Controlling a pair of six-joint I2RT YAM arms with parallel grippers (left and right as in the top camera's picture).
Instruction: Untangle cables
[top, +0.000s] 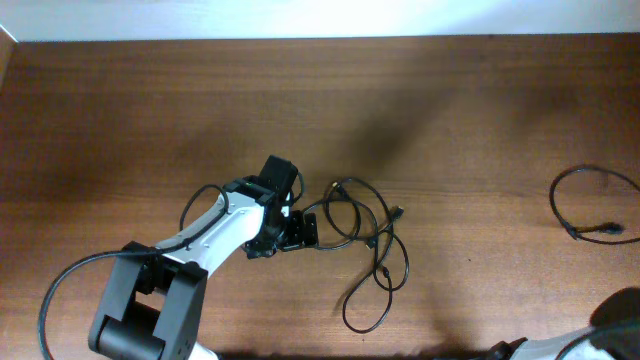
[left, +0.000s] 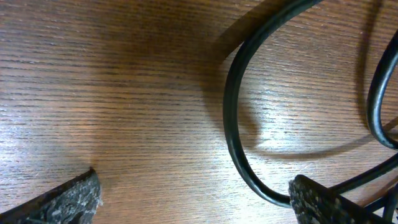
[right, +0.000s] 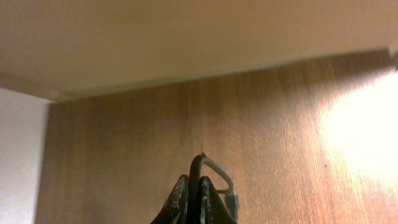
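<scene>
**Left gripper wide open at the tangle, right gripper pinched on a cord**

From overhead: tangled cables (top: 378, 242) in the middle of the brown table (top: 150, 120), several black loops crossing one another, the lowest loop reaching toward the near edge; left arm (top: 215, 235) stretched in from the lower left, left gripper (top: 305, 232) right at the tangle's left side; cannot tell from up here how far apart its fingers; separate cable (top: 603, 230) well apart at the far right, one open loop with a small connector, touched by neither arm; only a sliver of the right arm (top: 620, 325) at the bottom right corner, its gripper out of frame.

From the left wrist, what the overhead hides: left gripper (left: 193, 200) spread wide, fingertips (left: 68, 198) at the two lower corners, nothing clamped; a curve of the tangled cables (left: 229, 118) flat on the wood between them, passing just beside the right-hand fingertip; more strands at the right edge.

From the right wrist alone: right gripper (right: 194, 185) nearly closed, pinched on a thin cord (right: 214, 167) arching up out of the fingers and down to a small plug (right: 232, 202); beyond, tabletop and a pale wall (right: 155, 37); cannot tell whether this cord belongs to the separate cable seen from above.
</scene>
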